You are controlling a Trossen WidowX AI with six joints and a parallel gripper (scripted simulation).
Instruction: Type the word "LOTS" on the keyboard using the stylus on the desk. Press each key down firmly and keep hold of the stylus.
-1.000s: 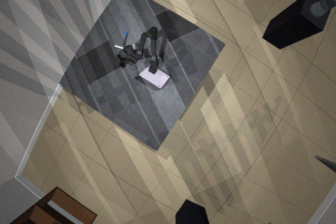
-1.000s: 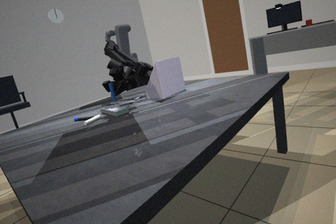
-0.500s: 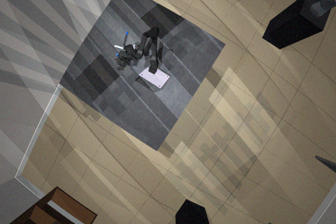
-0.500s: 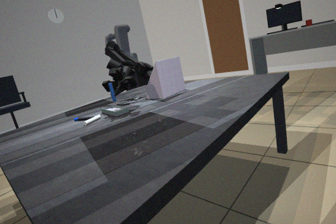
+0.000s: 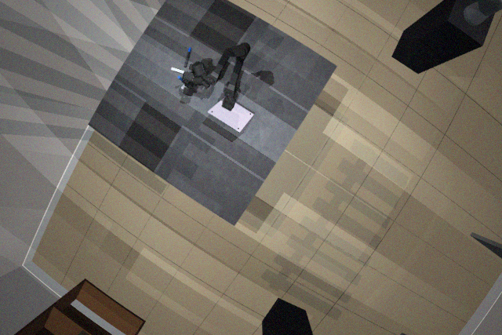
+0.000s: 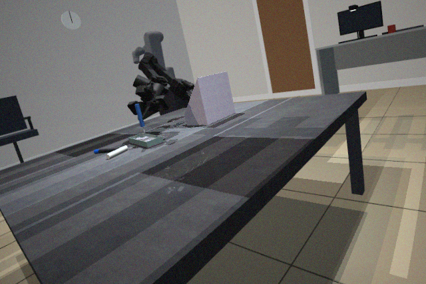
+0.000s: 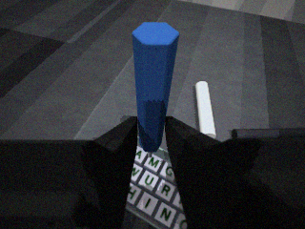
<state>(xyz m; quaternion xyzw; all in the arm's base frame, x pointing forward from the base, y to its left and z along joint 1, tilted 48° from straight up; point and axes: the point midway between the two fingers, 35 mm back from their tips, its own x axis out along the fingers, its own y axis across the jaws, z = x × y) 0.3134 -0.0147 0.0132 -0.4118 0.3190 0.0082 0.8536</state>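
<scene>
My gripper (image 5: 183, 81) (image 6: 138, 112) (image 7: 151, 122) is shut on the blue stylus (image 6: 139, 116) (image 7: 154, 72), which stands nearly upright with its tip down. The small green-grey keyboard (image 6: 146, 143) lies under it; white keys with green letters show in the wrist view, among them A, M, U, R, H, I and N. The stylus's lower end is over the back row, near A and M. Whether the tip touches a key is too small to tell. The fingers hide both sides of the keyboard in the wrist view, and L, O, T and S cannot be made out there.
A white stick (image 5: 176, 70) (image 6: 116, 152) (image 7: 205, 109) lies beside the keyboard. A dark pen (image 5: 187, 58) (image 6: 110, 150) (image 7: 267, 133) with a blue end lies beyond it. A pale lilac block (image 5: 239, 118) (image 6: 215, 98) stands by the arm's base on the dark table (image 5: 194, 161) (image 6: 192, 212).
</scene>
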